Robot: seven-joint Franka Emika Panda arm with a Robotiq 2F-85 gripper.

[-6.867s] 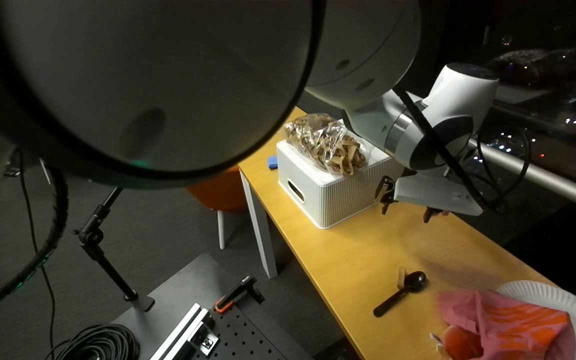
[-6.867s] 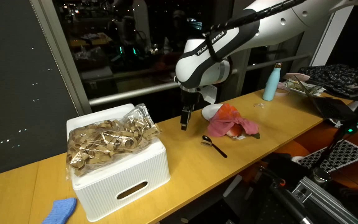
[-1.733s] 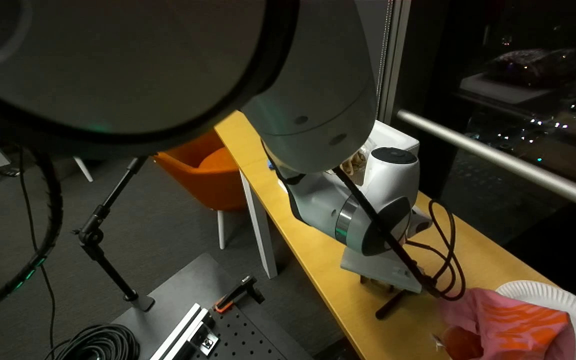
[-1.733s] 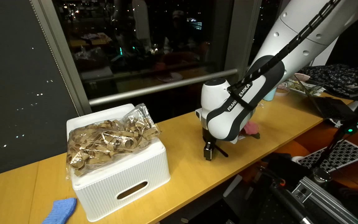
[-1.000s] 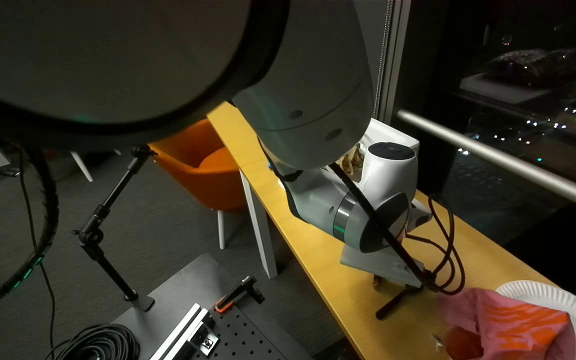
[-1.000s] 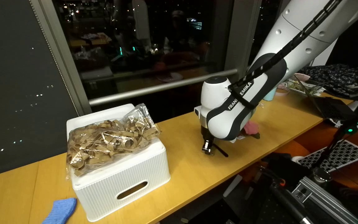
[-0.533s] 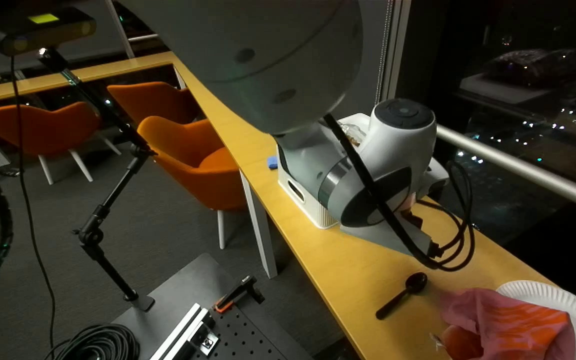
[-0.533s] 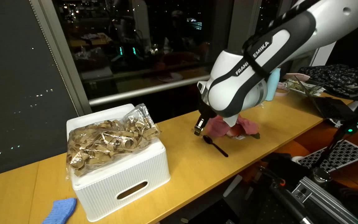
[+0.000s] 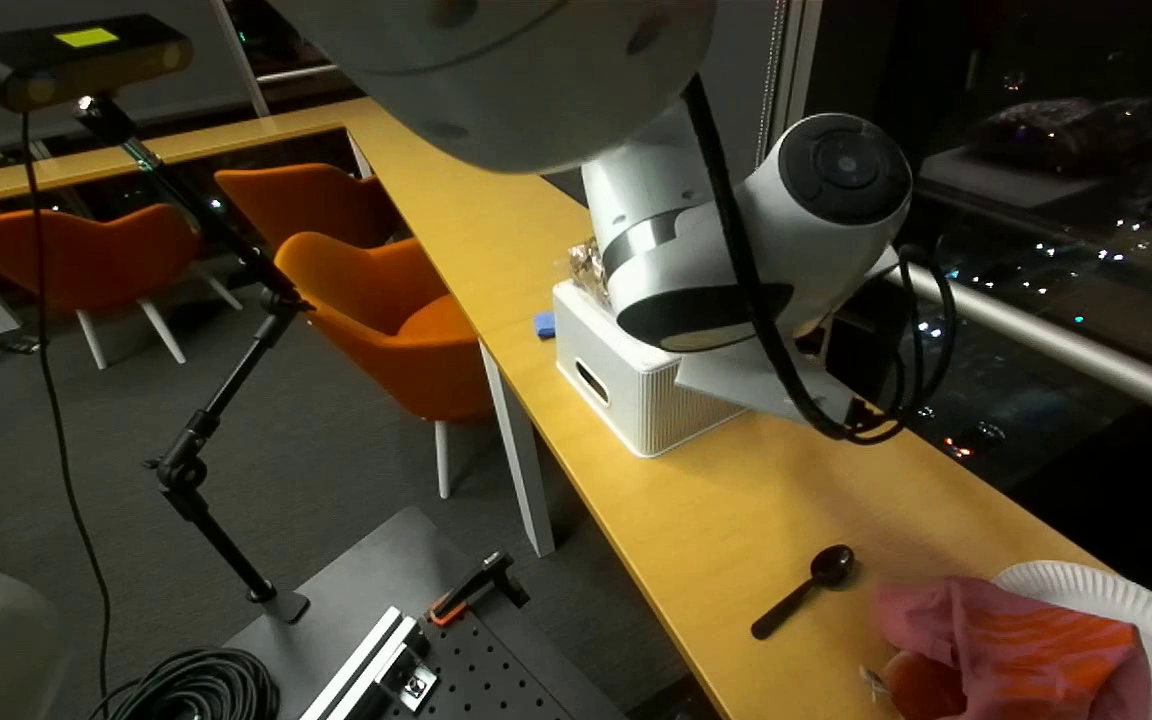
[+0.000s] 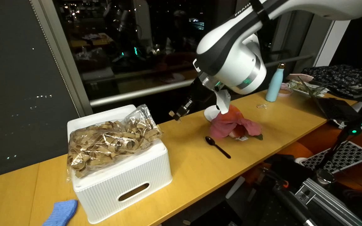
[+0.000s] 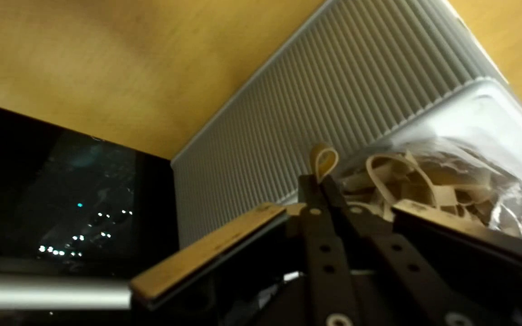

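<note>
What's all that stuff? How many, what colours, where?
table: at least 1, yellow, under most things
box: 1, white, on table
bag of strips: 1, clear, on box
mystery thing: 1, blue, beside box
spoon: 1, black, on table
plate: 1, white, on table
cloth: 1, pink and orange, partly hiding plate
round thing: 1, red, partly under cloth
bottle: 1, light blue, on table
laptop: 1, black, on table
chairs: at least 3, orange, near table
camera: at least 1, black, on stand
loop: 1, brown, between jaws
arm: 1, white and black, above table
jaws: 1 pair, black, shut on loop
</note>
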